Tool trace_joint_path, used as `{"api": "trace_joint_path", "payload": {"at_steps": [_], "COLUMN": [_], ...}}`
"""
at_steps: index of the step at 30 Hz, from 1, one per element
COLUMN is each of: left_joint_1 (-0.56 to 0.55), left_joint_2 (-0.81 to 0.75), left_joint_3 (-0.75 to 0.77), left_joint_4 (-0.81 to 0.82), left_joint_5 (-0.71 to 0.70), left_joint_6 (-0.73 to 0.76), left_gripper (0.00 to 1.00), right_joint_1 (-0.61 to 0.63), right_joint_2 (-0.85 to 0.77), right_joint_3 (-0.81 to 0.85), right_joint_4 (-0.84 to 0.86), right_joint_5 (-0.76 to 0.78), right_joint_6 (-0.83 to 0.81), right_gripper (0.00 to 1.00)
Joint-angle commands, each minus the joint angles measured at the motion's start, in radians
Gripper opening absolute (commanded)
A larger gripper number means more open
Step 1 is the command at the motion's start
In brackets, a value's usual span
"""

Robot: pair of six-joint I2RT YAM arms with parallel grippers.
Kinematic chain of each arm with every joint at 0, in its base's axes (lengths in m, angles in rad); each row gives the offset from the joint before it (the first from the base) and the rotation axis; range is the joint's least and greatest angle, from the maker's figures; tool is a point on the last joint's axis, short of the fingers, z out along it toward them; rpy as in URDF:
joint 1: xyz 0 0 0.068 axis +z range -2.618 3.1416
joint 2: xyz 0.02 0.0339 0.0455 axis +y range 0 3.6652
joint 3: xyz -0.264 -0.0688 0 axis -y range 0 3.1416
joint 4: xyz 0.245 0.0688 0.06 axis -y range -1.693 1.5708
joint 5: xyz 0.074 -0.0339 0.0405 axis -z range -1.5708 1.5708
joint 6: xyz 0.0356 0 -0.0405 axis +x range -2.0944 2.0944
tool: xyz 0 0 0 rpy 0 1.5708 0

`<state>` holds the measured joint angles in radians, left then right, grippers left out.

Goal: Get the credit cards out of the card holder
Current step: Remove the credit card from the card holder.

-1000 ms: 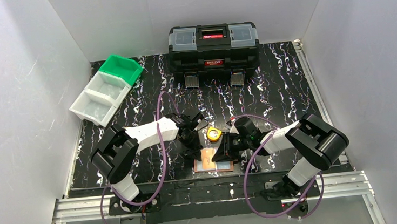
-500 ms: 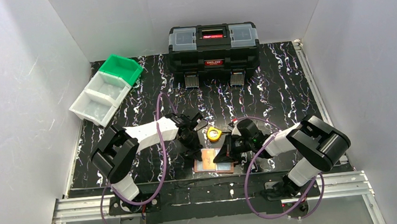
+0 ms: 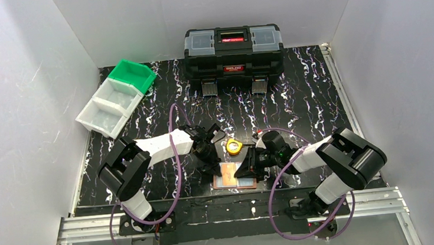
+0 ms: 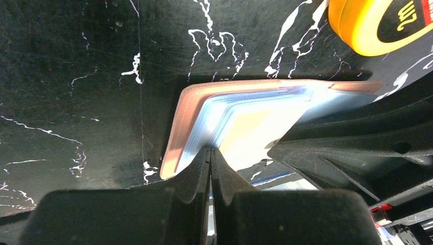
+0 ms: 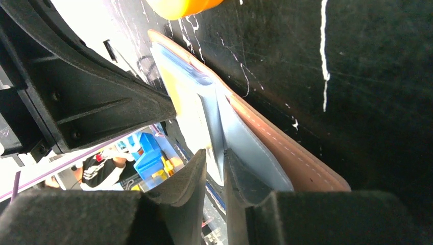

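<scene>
Holder (image 3: 235, 176) lies open on the table (image 3: 296, 104), just my side of the tape measure (image 3: 234, 146), its long axis running claw to claw. Left claw (image 4: 210, 155) is closed at its left edge. Right claw (image 5: 215, 158), narrow, straddles a sleeve (image 5: 240, 148); I can't confirm a grip. Cards (image 4: 250, 127) sit inside.

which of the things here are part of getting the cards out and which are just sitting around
For the job:
card holder
gold-tan card in its clear sleeves
left tool, at the holder's edge
right tool, at a sleeve

Just lying about:
yellow tape measure
black toolbox
green bin
white bins
</scene>
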<state>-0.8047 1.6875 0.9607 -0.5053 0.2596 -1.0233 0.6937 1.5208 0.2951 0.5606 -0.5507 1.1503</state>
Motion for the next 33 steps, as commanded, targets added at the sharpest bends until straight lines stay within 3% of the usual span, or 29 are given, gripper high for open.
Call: {"api": "trace_joint_path", "payload": {"at_steps": [1,8,33], "left_joint_1": [-0.004,-0.004,-0.005], "left_joint_2": [0.088,0.092,0.093], "left_joint_3": [-0.083,-0.081,-0.087], "left_joint_4": [-0.046,-0.044,-0.04], "left_joint_5": [-0.17,-0.171,-0.176], "left_joint_6": [0.012,0.009,-0.004], "left_gripper": [0.0,0.0,0.0], "right_joint_1": [-0.005,-0.006,-0.02], "right_joint_2": [-0.008,0.027,0.033], "right_joint_3": [-0.008,-0.017,-0.065], "right_joint_4": [0.034,0.093,0.204], "right_joint_5": [0.006,-0.003,-0.006], "right_joint_6": [-0.003,0.024,0.061], "right_gripper": [0.27,0.2,0.16]}}
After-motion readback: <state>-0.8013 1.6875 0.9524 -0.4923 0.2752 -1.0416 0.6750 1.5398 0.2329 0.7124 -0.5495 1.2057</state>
